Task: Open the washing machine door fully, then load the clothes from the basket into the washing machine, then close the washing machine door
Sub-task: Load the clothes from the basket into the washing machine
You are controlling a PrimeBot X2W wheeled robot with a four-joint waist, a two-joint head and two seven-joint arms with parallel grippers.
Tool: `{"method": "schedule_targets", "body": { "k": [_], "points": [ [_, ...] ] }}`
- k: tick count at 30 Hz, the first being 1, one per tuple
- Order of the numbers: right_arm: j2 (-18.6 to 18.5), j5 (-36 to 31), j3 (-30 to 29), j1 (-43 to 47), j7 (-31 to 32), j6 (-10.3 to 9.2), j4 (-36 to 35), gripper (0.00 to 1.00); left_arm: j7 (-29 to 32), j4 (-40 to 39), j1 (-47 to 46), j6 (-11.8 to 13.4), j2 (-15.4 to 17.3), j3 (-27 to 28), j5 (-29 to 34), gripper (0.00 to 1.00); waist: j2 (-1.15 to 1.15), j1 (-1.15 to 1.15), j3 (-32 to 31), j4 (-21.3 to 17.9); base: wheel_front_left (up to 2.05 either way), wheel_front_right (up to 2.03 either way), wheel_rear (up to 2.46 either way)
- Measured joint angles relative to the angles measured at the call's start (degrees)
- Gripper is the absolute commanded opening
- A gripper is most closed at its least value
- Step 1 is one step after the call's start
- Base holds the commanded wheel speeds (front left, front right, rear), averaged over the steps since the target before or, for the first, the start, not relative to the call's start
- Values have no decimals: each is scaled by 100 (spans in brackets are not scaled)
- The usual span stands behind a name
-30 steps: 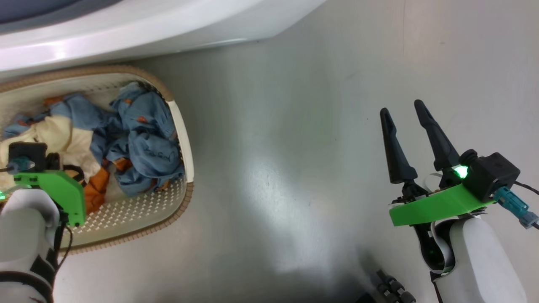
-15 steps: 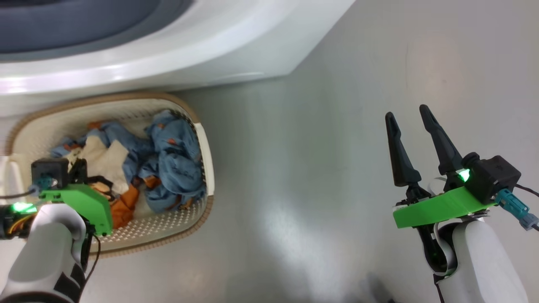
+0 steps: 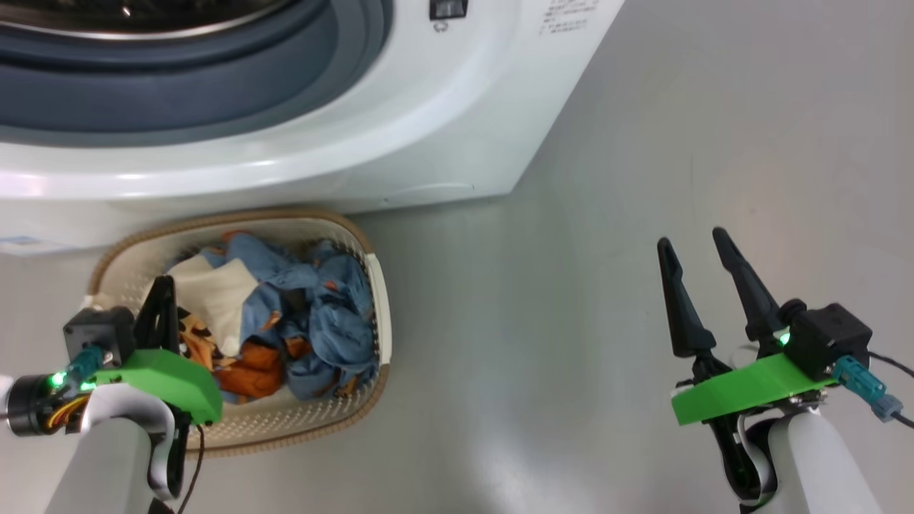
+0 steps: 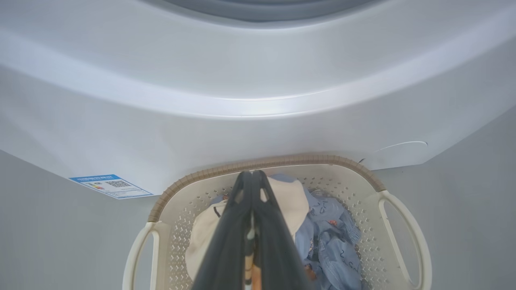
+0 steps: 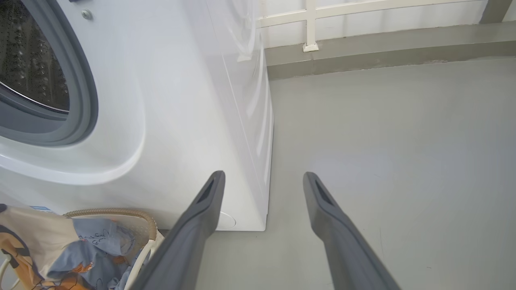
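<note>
The cream basket (image 3: 373, 285) stands on the floor against the front of the white washing machine (image 3: 428, 107). In it lie the clothes: a cream printed garment (image 3: 214, 300) and a light blue one (image 3: 335, 314). My left gripper (image 3: 163, 285) is over the basket's left side, shut on the cream garment (image 4: 286, 197), which bunches up around its fingers. The raised cream cloth (image 5: 28, 225) also shows beside the blue garment (image 5: 96, 241). My right gripper (image 3: 691, 238) hangs open over bare floor to the right, with nothing between its fingers. The drum opening stands uncovered; the washing machine door is out of view.
Grey floor (image 3: 571, 321) stretches right of the basket and the machine. A blue label (image 4: 111, 186) sits on the machine's lower corner. The grey gasket (image 5: 86, 100) rings the steel drum. A wall base with a white frame (image 5: 310, 28) runs behind the machine.
The head camera has tilted up, so more of the machine and its gasket shows. My left gripper's fingers, earlier buried in the clothes, now stand above them with cream cloth drawn up.
</note>
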Motion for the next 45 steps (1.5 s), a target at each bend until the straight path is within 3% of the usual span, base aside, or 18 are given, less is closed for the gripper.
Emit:
{"method": "schedule_targets", "body": {
  "k": [13, 25, 45],
  "points": [
    [2, 0, -67, 293, 0, 0, 51, 100, -1, -1595, 898, 40, -200, 561, 14, 0, 0, 0, -793, 126, 0, 0, 0],
    [11, -3, -105, 712, 0, 0, 48, 100, -24, -2925, 1739, -168, -521, 1002, 356, 0, 0, 0, -1560, 160, 0, 0, 0],
    [38, -53, -258, 1291, 11, 0, -23, 100, -23, -3576, 2818, -313, -780, 1304, 520, 0, 1, 0, -2649, 88, 0, 0, 0]
  ]
}}
